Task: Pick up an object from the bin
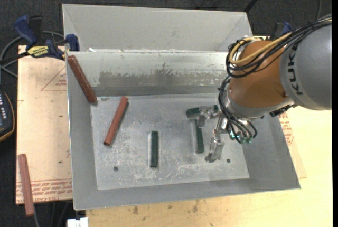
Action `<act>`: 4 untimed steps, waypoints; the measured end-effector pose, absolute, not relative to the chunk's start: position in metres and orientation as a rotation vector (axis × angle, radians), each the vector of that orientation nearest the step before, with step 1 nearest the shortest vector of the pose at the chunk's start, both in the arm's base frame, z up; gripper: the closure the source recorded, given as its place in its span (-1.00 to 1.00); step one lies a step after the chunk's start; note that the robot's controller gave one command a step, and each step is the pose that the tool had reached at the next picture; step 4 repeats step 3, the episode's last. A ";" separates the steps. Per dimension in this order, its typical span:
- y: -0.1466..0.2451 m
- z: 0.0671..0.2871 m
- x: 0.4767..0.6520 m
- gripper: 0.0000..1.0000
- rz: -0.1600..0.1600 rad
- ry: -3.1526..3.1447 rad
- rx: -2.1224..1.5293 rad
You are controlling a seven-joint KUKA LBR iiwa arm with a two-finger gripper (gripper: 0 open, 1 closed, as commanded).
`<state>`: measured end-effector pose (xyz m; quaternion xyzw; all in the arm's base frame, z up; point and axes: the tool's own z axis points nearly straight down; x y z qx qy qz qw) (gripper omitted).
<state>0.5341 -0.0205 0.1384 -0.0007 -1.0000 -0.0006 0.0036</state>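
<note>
My gripper (pixel 213 155) reaches down to the bin floor in the right half, below the orange cover. A dark green bar (pixel 199 139) lies lengthwise just to its left, close beside it; whether they touch I cannot tell. A short green piece (pixel 193 112) sits at that bar's far end. Nothing shows held in the gripper.
A second dark green bar (pixel 153 149) lies mid-floor. A reddish-brown stick (pixel 115 121) lies slanted at the left, and another brown stick (pixel 81 79) leans along the left wall. The arm and its cables hang over the right side.
</note>
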 end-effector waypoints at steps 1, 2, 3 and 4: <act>-0.031 0.068 0.558 -1.00 -0.003 -3.038 0.798; -0.031 0.071 0.559 1.00 -0.002 -3.041 0.797; -0.048 0.205 0.623 1.00 0.007 -2.910 1.213; -0.048 0.205 0.623 1.00 0.007 -2.910 1.213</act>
